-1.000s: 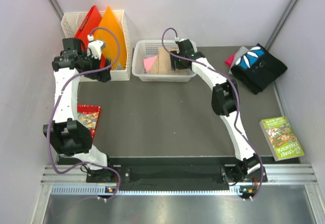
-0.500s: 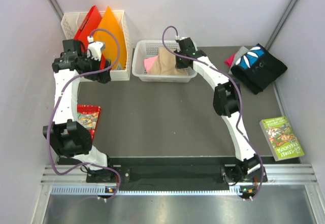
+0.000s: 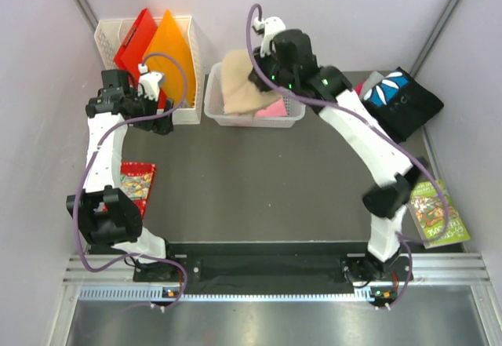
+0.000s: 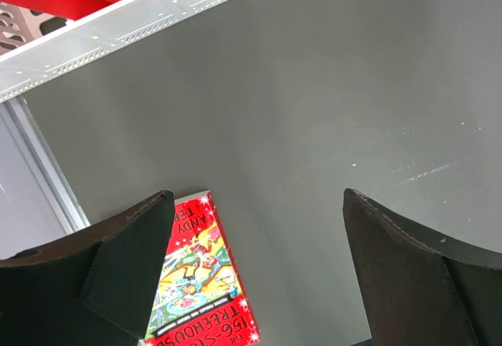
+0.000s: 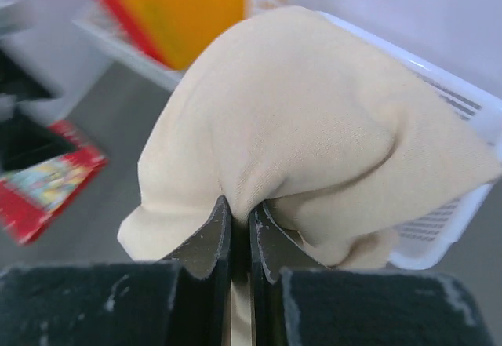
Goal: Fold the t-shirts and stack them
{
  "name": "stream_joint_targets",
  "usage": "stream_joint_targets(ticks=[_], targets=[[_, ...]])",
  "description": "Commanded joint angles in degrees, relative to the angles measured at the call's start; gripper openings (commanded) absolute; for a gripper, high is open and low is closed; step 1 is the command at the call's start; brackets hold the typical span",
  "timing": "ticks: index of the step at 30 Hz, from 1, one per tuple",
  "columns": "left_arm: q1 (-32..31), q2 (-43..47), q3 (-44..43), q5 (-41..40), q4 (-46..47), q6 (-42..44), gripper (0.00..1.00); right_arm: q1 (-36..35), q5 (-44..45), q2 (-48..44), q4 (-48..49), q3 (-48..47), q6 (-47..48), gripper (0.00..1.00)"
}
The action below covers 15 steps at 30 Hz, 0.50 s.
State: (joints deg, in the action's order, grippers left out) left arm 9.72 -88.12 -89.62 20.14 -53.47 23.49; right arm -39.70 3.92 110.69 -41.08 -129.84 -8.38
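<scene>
My right gripper (image 5: 240, 209) is shut on the tan t-shirt (image 5: 298, 134), pinching a fold of it. The tan t-shirt (image 3: 241, 83) hangs lifted above the white mesh basket (image 3: 216, 112) at the back middle. A pink t-shirt (image 3: 274, 109) lies in that basket. A black t-shirt (image 3: 401, 103) with blue-and-white print lies folded at the back right, over grey and magenta cloth (image 3: 359, 91). My left gripper (image 4: 259, 213) stands open and empty over bare table, near the left basket. The right gripper (image 3: 263, 75) is up over the basket's left half.
A second white basket (image 3: 188, 114) at the back left holds a red folder (image 3: 135, 40) and an orange folder (image 3: 172, 48). A red book (image 3: 137, 183) lies by the left arm, also the red book (image 4: 200, 283) below the left jaws. A green book (image 3: 438, 214) lies at the right.
The right gripper closed on the tan t-shirt in the basket and raised it up and to the left. The left arm barely moved.
</scene>
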Motion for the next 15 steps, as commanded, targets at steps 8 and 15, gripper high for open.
stream_joint_targets(ticks=[8, 15], targets=[[0.30, 1.81, 1.47, 5.08, 4.34, -0.55, 0.93, -18.57, 11.72, -31.21, -6.82, 29.88, -11.02, 0.00], [0.22, 2.42, 1.82, 8.06, 3.90, -0.55, 0.93, -18.57, 12.95, -34.67, -4.27, 44.76, -14.56, 0.00]])
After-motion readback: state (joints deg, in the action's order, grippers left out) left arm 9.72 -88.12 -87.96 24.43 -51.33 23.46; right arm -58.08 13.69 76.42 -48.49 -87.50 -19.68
